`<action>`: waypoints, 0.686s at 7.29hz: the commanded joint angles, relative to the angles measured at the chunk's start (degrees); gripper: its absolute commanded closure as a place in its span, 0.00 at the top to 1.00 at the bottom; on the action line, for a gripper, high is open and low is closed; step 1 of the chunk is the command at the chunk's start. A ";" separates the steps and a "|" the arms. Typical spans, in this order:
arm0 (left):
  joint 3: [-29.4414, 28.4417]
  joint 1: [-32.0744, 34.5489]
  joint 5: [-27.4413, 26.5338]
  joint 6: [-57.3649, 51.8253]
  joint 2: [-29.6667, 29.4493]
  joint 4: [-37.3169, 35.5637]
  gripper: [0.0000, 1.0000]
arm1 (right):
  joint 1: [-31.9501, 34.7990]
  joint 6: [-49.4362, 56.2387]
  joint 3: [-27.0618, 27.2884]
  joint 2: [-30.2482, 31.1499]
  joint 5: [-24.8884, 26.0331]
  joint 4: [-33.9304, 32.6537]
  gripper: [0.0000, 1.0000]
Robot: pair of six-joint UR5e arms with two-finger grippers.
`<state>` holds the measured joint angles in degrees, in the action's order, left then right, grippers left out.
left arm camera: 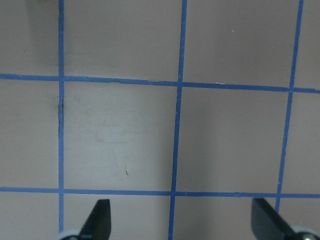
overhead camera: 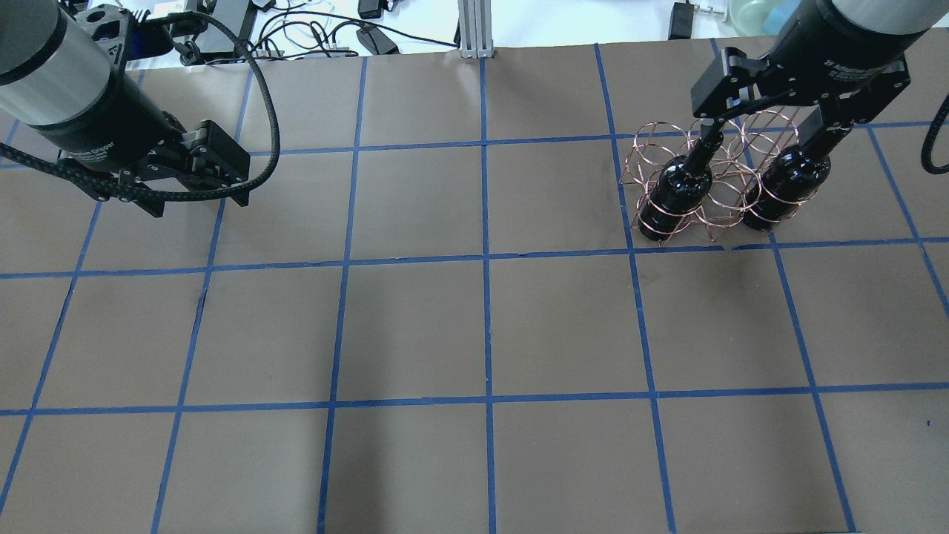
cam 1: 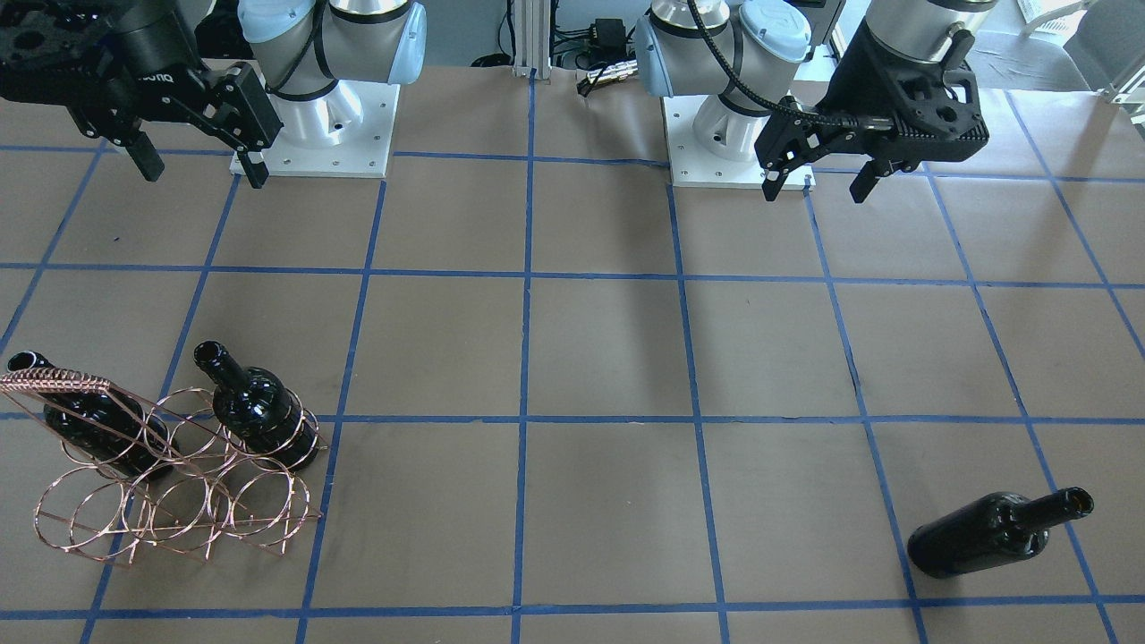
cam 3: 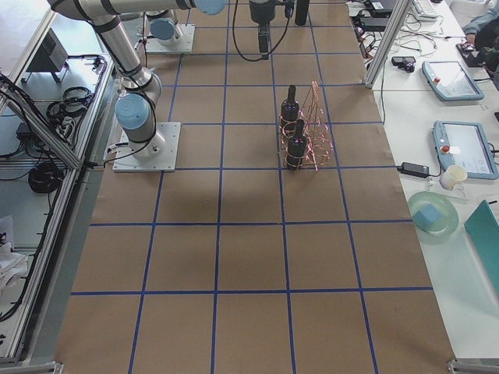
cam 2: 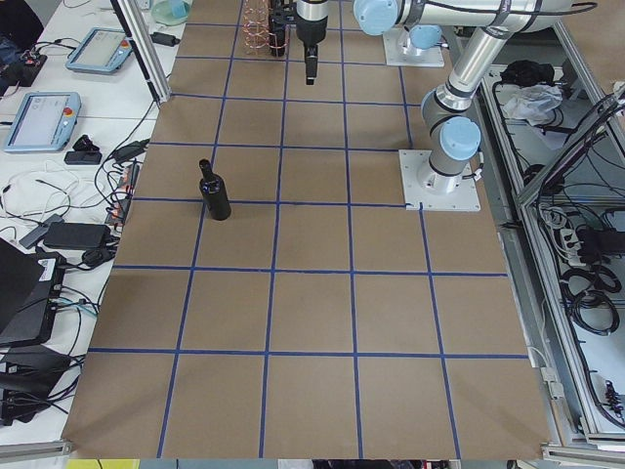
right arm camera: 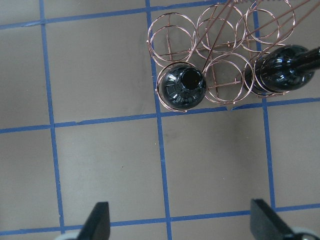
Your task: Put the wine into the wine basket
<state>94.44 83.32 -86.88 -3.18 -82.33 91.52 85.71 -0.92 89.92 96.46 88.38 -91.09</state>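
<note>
The copper wire wine basket (cam 1: pixel 63 385) stands on the table in front of my right arm. It holds two black wine bottles (cam 1: pixel 259 407) (cam 1: pixel 89 420), necks up. The right wrist view shows the basket (right arm camera: pixel 172 47) and both bottles (right arm camera: pixel 181 86) (right arm camera: pixel 282 75) from above. A third wine bottle (cam 1: pixel 993 532) stands alone on the table, far out on my left side; it also shows upright in the exterior left view (cam 2: pixel 215 191). My left gripper (cam 1: pixel 814 190) is open and empty, high and near its base. My right gripper (cam 1: pixel 204 174) is open and empty, above the table short of the basket.
The table (cam 1: pixel 608 358) is brown paper with a blue tape grid. Two white arm base plates (cam 1: pixel 313 134) (cam 1: pixel 716 143) sit at the robot's edge. Cables and tablets (cam 2: pixel 44 112) lie on a side bench past the far edge.
</note>
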 commanded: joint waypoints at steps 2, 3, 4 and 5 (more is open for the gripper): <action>-0.04 0.00 -0.14 -0.34 0.24 0.06 1.00 | -0.28 0.48 -0.01 0.13 0.73 -0.67 1.00; -0.04 -0.09 -0.92 -0.33 0.24 0.06 1.00 | -0.28 0.31 -0.01 0.13 0.65 -0.93 1.00; 0.05 -0.35 -0.32 -0.33 -0.11 0.14 1.00 | -0.28 0.22 -0.01 0.13 0.22 -1.20 1.00; 0.05 -0.35 -0.14 -0.33 -0.20 0.06 1.00 | -0.28 0.13 -0.01 0.13 0.21 -1.20 1.00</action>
<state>94.44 83.06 -87.25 -3.52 -82.35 91.61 85.44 -0.68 89.91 96.58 88.72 -92.15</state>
